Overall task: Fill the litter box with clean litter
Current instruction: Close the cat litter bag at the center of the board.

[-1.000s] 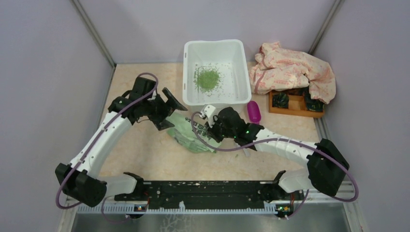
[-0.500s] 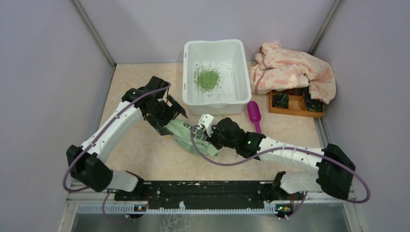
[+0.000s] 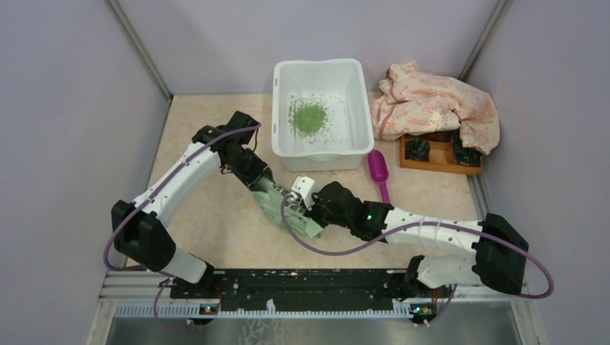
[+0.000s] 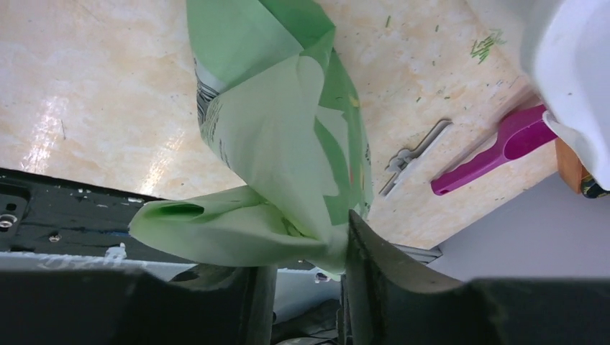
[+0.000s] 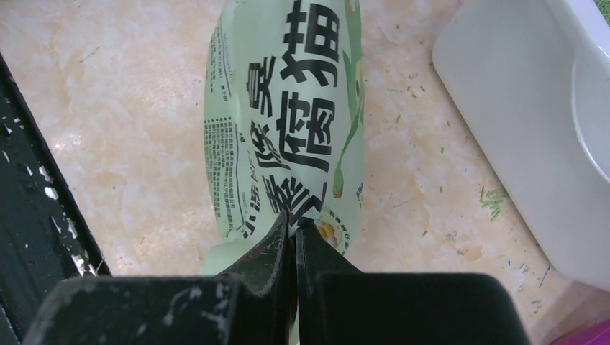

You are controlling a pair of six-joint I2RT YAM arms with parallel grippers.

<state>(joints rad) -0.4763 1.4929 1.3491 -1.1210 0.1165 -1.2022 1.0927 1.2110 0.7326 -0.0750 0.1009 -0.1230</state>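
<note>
Your left gripper (image 4: pixel 309 251) and right gripper (image 5: pixel 293 226) pinch the litter bag (image 3: pixel 273 205); either slipping spills short of the one-o'clock litter box (image 3: pixel 322 62).

Litter box (image 3: pixel 324 159): large white rectangular tub, rounded corners, upright, at 12 o'clock on surface. Clean litter (image 3: pixel 308 117): green granule pile inside, toward 9 o'clock of centre, bits scattered around.
</note>
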